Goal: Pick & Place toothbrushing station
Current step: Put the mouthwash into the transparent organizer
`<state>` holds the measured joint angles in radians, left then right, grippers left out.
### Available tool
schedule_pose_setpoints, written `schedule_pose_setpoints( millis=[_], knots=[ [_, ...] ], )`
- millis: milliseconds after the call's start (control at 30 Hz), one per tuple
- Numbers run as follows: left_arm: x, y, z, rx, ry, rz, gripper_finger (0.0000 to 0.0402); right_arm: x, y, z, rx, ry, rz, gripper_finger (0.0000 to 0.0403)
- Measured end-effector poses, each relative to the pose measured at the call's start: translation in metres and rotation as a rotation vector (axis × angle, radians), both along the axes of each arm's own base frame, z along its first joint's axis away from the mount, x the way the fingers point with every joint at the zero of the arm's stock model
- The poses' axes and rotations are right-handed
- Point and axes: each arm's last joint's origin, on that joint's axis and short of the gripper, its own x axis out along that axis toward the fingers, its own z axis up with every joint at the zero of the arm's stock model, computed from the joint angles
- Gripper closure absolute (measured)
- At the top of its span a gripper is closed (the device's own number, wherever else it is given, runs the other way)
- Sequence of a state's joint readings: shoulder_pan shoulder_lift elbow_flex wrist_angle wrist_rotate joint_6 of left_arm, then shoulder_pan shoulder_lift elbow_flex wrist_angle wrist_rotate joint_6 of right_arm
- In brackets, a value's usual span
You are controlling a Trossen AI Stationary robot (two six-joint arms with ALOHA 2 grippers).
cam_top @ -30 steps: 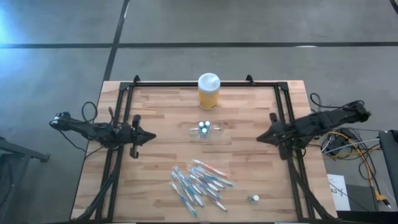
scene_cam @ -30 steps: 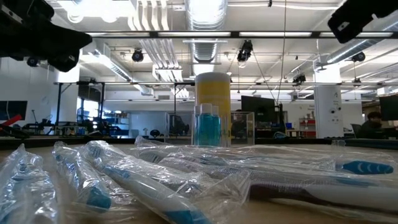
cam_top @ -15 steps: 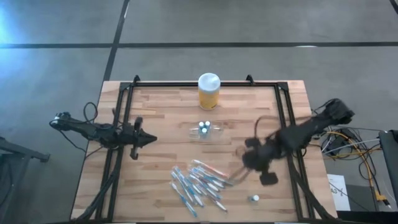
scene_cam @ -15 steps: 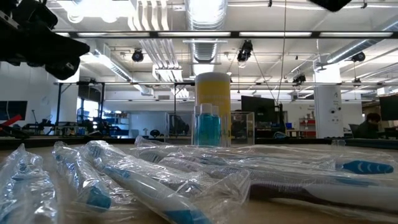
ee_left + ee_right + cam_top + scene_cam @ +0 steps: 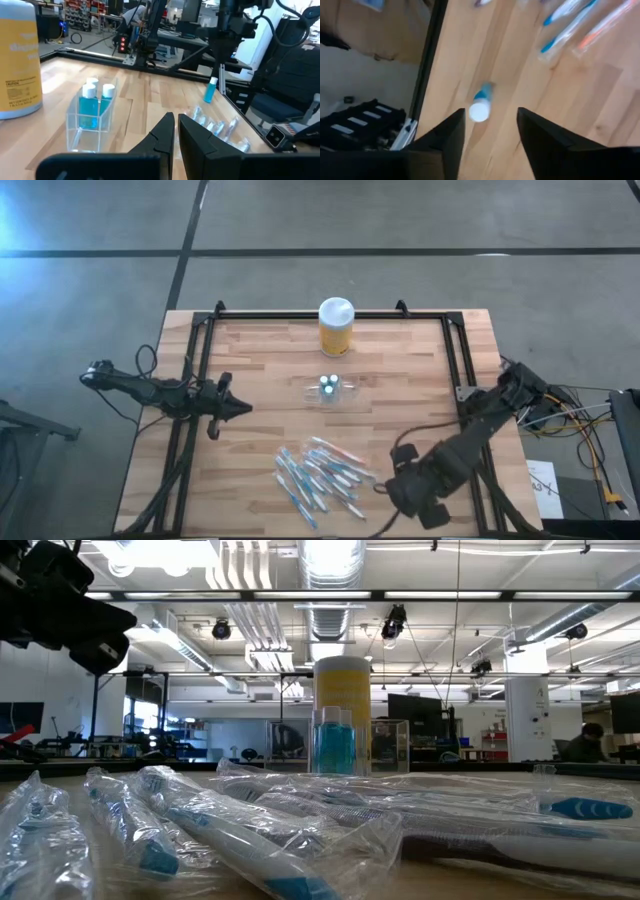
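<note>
The toothbrushing station [image 5: 330,390] is a small clear holder carrying three blue bottles with white caps, and its base stands on the wood at mid-table [image 5: 92,120] [image 5: 335,745]. My left gripper [image 5: 243,408] hovers near the table's left rail, shut and level, pointing toward the station [image 5: 175,132]. My right gripper [image 5: 408,492] hangs over the near right of the table, pointing down and open. In the right wrist view a small blue bottle with a white cap [image 5: 481,105] stands on the wood below its spread fingers [image 5: 487,135], untouched.
A yellow jar with a white lid [image 5: 336,326] stands at the far edge, behind the station. A heap of wrapped toothbrushes [image 5: 320,475] lies near the front, left of my right gripper. Black rails [image 5: 190,380] run along both sides of the table.
My right arm has swung from the table's right rail toward the near edge and tipped from nearly level to pointing down over the small bottle, leaving the low view. Nothing on the table has moved.
</note>
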<state>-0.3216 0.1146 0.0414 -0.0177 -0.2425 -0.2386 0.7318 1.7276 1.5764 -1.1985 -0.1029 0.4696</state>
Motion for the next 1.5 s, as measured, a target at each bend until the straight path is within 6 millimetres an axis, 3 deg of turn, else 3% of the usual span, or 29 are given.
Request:
schedule_pose_setpoints(
  millis=[400, 933, 1500],
  knots=[
    [0.0, -0.001, -0.002, -0.006, 0.008, -0.016, 0.0374, -0.022, 0.031, -0.019, -0.163, -0.091, 0.054, 0.0156],
    [0.0, -0.001, -0.003, -0.007, 0.009, -0.025, 0.0374, -0.02, 0.037, -0.056, -0.178, -0.051, 0.078, 0.0174],
    [0.0, -0.001, -0.003, -0.009, 0.011, -0.033, 0.0374, -0.024, 0.033, -0.08, -0.177, -0.037, 0.094, 0.018]
  ],
)
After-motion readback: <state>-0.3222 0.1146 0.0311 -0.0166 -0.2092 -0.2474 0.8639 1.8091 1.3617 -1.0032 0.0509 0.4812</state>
